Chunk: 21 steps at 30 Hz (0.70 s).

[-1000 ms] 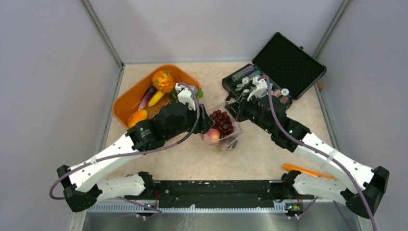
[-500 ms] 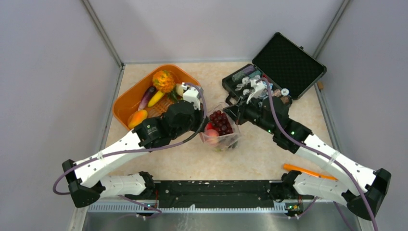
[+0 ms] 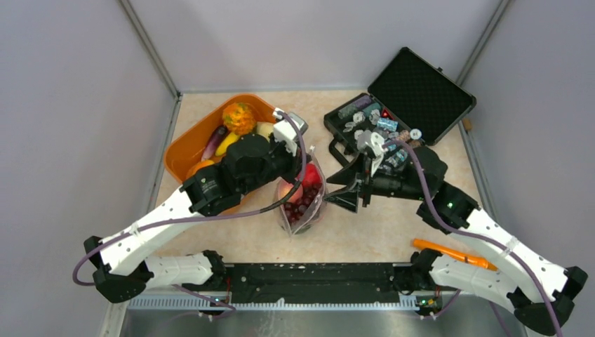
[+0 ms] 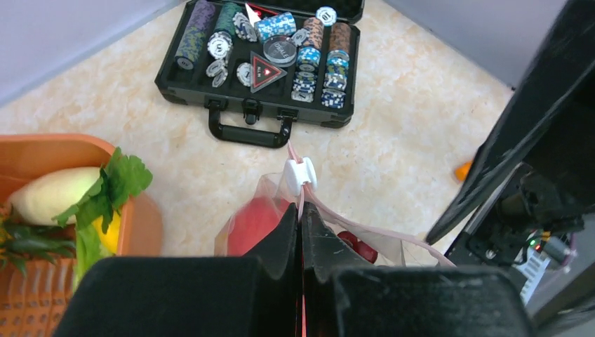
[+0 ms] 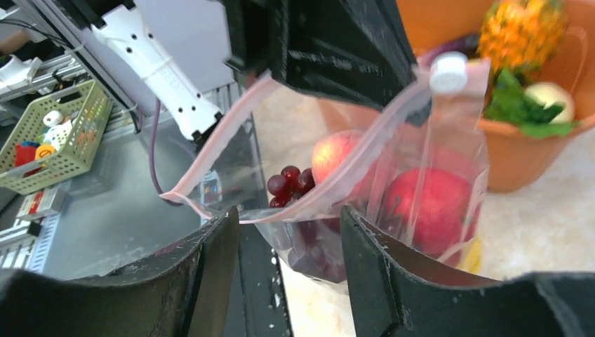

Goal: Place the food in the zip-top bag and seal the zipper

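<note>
Right gripper (image 3: 341,191) has let go of the zip-top bag (image 3: 300,203) and backed off. Its jaws now stand apart, both to the right of the bag, touching nothing that I can make out

Left gripper (image 4: 300,228) has meanwhile shut and is clamped on the pink zipper (image 5: 382,146), right next to the white slider (image 4: 299,175)

Bag is still upright, now held by that one pinch, and sits a little nearer the orange basket (image 3: 184,149), just off its near-right side

Inside the bag: red apple (image 5: 421,203), peach-coloured fruit (image 5: 335,156), purple grapes (image 5: 288,181)

Pineapple (image 3: 238,116) and several other pieces lie in the basket, so I judge loading unfinished

Zipper strips gape at the end away from the slider, so not sealed

Handover from right to left looks complete. My guess is the free right gripper either fetches more from the basket or steadies the far end of the mouth for the slide

Risk: a single pinch on thin film, so the bag may twist or sag
</note>
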Available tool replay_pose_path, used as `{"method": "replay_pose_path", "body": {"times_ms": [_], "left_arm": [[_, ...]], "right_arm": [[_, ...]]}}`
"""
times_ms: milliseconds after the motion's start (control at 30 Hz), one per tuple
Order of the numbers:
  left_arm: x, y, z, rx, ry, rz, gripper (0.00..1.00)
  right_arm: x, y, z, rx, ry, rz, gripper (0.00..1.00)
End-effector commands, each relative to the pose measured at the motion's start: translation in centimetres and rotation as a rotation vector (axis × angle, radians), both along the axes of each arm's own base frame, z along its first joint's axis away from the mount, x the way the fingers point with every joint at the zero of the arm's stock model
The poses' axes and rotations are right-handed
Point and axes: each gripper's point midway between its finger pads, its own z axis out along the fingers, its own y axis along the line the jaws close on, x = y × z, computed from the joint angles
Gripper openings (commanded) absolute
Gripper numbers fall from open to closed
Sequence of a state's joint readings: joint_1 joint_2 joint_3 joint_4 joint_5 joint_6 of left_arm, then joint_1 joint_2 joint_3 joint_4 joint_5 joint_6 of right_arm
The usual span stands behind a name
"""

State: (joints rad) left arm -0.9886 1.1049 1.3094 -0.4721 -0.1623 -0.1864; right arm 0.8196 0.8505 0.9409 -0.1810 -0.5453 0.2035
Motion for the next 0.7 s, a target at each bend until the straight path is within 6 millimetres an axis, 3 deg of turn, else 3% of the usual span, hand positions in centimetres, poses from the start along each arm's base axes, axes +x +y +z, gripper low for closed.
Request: {"method": "replay_pose_path", "body": {"times_ms": [0, 133, 200, 300, 500, 667], "left_arm": [[-0.2, -0.4, 4.6, -0.035, -0.223, -0.119, 0.0], [-1.1, -0.3, 2.9, 0.057, -0.278, -0.25, 0.0], [-2.4, -0.3, 3.1, 0.045, -0.334, -0.34, 0.0], [-3.8, 0.4, 4.6, 0.013, -0.409, -0.412, 0.0], [-4.7, 1.0, 5.8, -0.014, -0.426, -0.511, 0.0], [-6.1, 0.0, 6.4, -0.042, -0.415, -0.678, 0.0]], "right_arm": [[-1.2, -1.9, 5.5, 0.093, -0.188, -0.004, 0.55], [0.0, -3.5, 7.2, 0.097, -0.265, -0.118, 0.55], [0.7, -3.8, 6.8, 0.041, -0.302, -0.141, 0.55], [3.3, -4.0, 5.5, -0.06, -0.356, -0.222, 0.56], [6.4, -4.3, 5.2, -0.1, -0.443, -0.233, 0.57], [4.4, -2.6, 3.3, -0.112, -0.564, 0.028, 0.6]]}}
